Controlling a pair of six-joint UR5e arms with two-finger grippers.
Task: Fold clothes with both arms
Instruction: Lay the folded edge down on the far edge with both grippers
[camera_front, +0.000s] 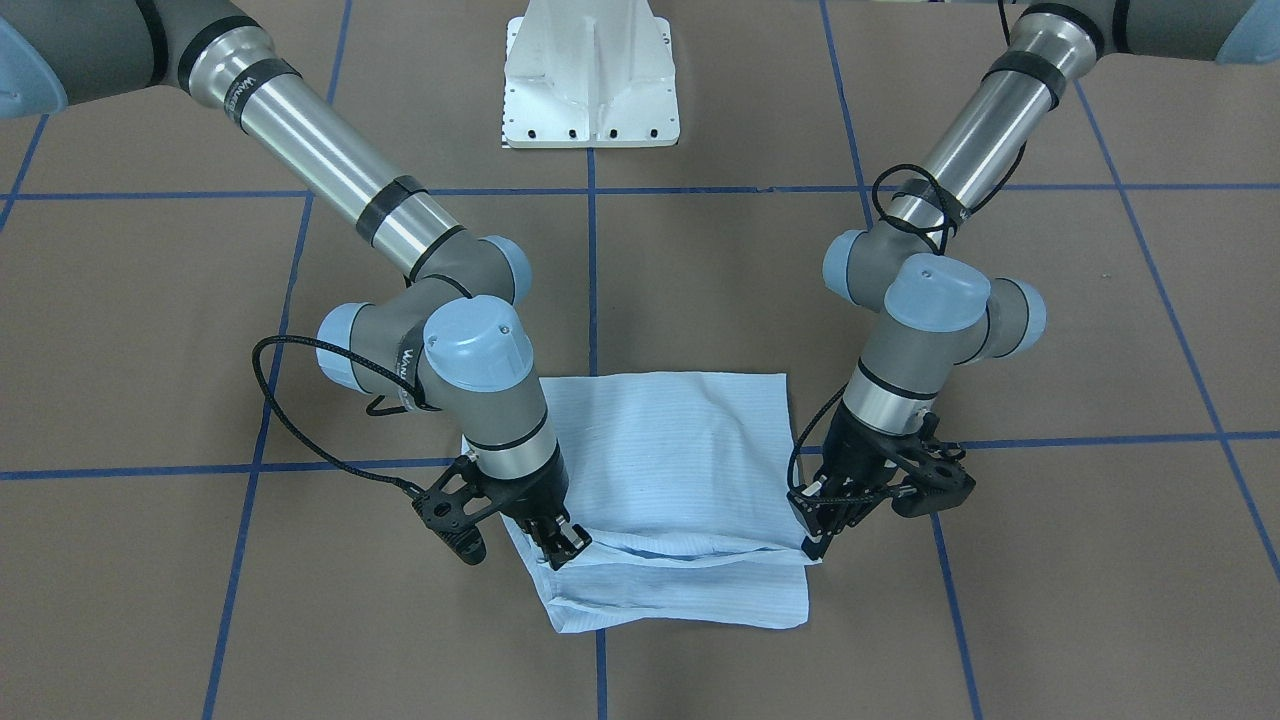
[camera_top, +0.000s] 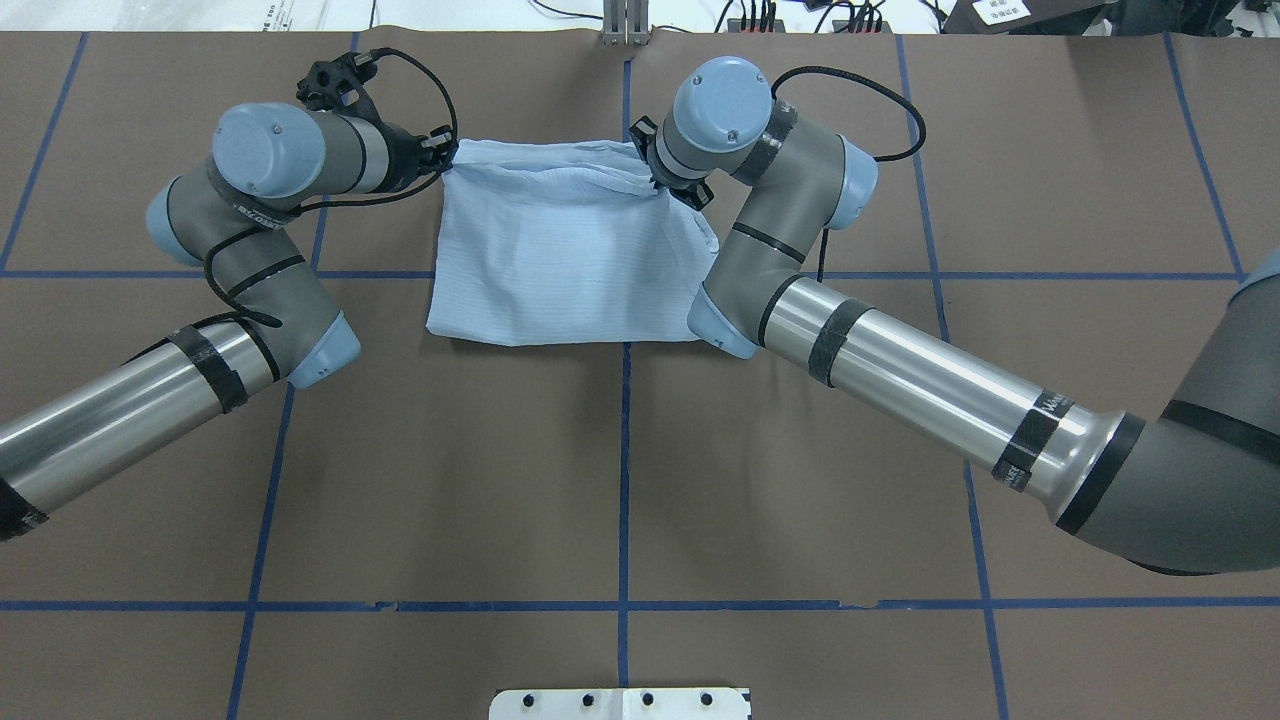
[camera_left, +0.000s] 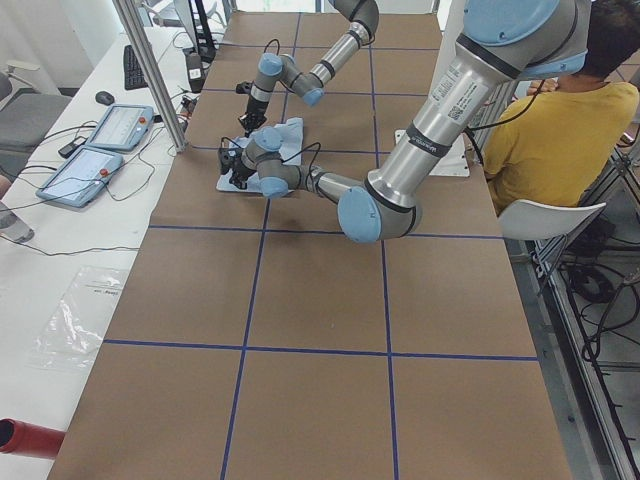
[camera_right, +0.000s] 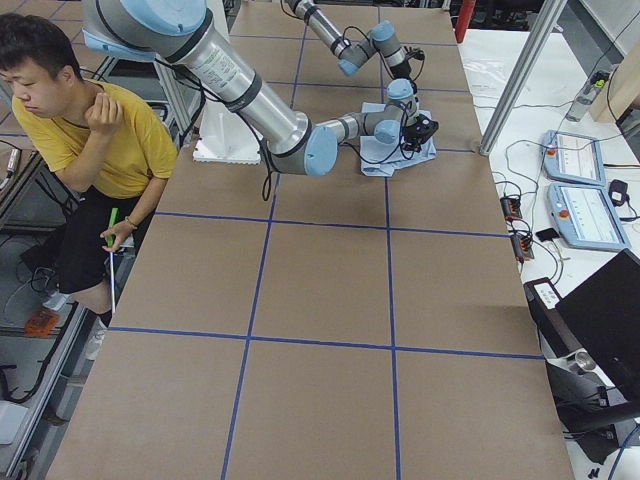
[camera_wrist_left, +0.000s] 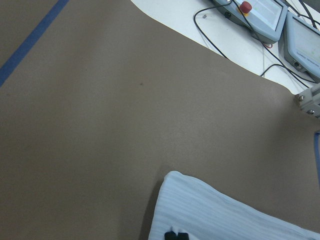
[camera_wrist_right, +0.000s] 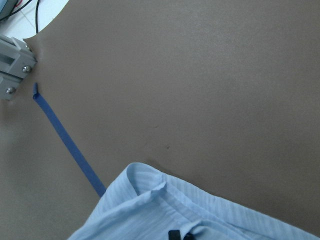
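The light-blue striped shirt (camera_front: 670, 450) lies folded into a rectangle on the brown table (camera_top: 620, 470). It also shows in the overhead view (camera_top: 560, 250). My left gripper (camera_front: 815, 545) is shut on one corner of the upper layer's edge, on the side away from my base, also seen from overhead (camera_top: 445, 160). My right gripper (camera_front: 560, 545) is shut on the other corner of that edge (camera_top: 655, 180). The pinched edge is raised slightly above the layer below. Each wrist view shows the shirt under the fingertips: left (camera_wrist_left: 225, 215), right (camera_wrist_right: 200, 215).
The white pedestal base (camera_front: 590, 80) stands at my side of the table. Control pendants (camera_left: 100, 150) and cables lie on the white bench past the shirt. A metal post foot (camera_wrist_right: 15, 65) stands near the table edge. A person in yellow (camera_right: 90, 130) sits beside the base.
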